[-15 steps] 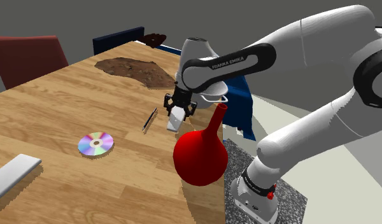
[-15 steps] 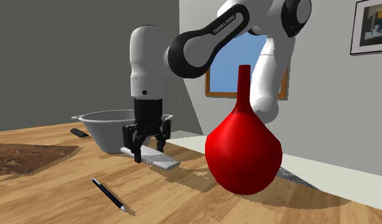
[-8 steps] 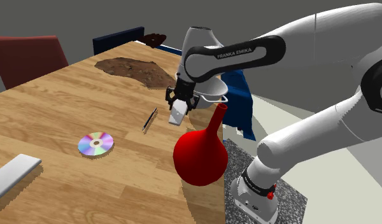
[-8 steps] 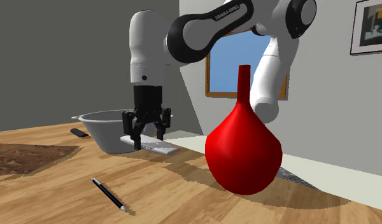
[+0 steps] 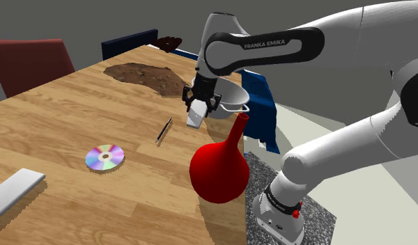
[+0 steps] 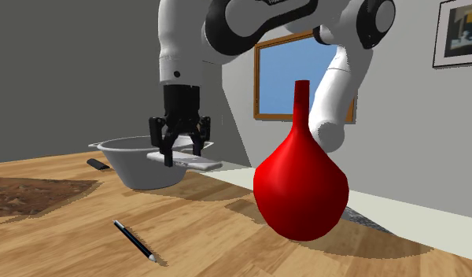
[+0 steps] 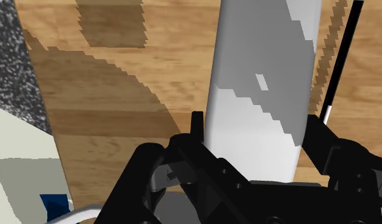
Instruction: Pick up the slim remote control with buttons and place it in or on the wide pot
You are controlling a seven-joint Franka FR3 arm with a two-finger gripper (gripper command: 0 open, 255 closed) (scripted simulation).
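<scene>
1. Wood-grain table (image 5: pixel 68 104) fills most of the shoulder view, with flat grey walls behind it. In the second exterior view, a blue framed panel (image 6: pixel 278 79) and a framed picture (image 6: pixel 460 31) hang on the paler wall behind the red vase (image 6: pixel 300 189).
2. Just past the vase, toward the table's far end, the gripper (image 6: pixel 182 156) points straight down, its black fingers pinched on the remote (image 6: pixel 187 160).
3. The remote is a slim, pale grey slab. It hangs clear of the wood at about the height of the vase's widest part, and its buttons cannot be made out.
4. The wrist view shows the remote (image 7: pixel 263 95) running out between the two fingers (image 7: pixel 196 130), with bare table (image 7: pixel 120 83) beneath it.
5. The pot (image 6: pixel 132 165), a wide grey bowl, stands on the table beyond the vase and just behind the remote.
6. A thin black pen (image 5: pixel 163 130) lies flat to the vase's left in the shoulder view, and a shiny disc (image 5: pixel 104 157) lies farther left still.
7. A brown patch (image 5: pixel 148 75) covers the table's far end, well beyond the vase.
8. A dark red chair (image 5: pixel 30 62) stands at the table's far left edge, well apart from the vase.
9. A speckled grey mat (image 5: pixel 322 216) under the robot's stand (image 5: pixel 279 217) lies just right of the vase in the shoulder view.
</scene>
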